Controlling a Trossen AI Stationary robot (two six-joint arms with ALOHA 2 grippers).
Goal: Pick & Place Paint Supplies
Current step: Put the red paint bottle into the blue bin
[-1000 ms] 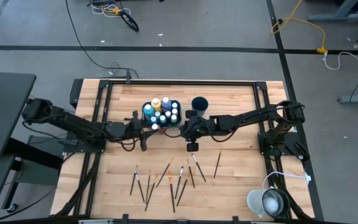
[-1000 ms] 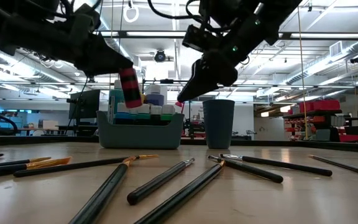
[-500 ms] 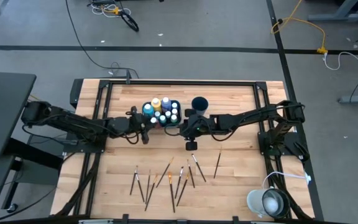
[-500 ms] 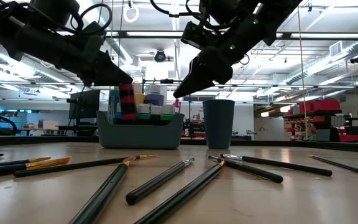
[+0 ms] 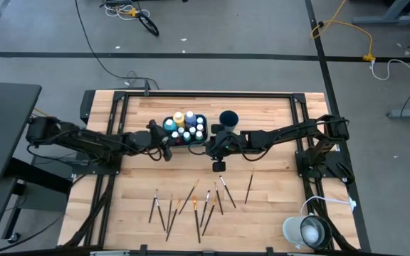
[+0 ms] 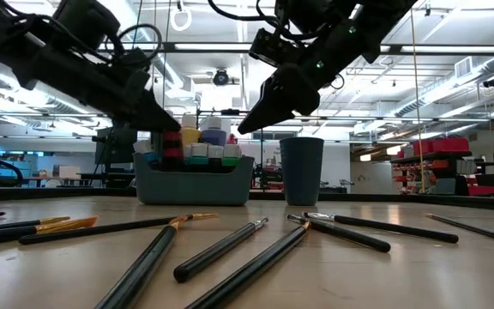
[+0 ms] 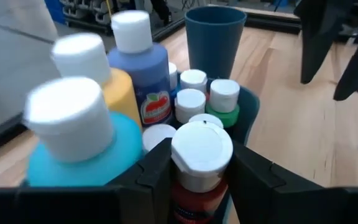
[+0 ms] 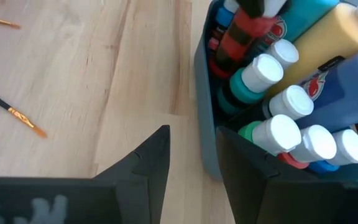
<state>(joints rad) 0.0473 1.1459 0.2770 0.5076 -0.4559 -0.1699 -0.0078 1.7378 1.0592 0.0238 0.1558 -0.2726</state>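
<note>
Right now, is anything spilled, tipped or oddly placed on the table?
Nothing stands out. The white-capped paint bottles stand upright in the teal rectangular tray, and the thin black-handled paintbrushes lie scattered flat, awaiting pickup.

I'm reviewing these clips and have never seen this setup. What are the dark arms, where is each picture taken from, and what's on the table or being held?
These are two robot arms at a wooden table, each ending in a two-finger claw. One picture looks straight down, one looks level across the tabletop, and two come from cameras on the wrists. A teal tray packed with white-capped paint bottles stands beside a dark blue cup; loose paintbrushes lie nearer the front edge. The left claw grips a red paint bottle and holds it down among the others in the tray. The right claw is open and holds nothing; its fingers straddle the tray's wall.
</note>
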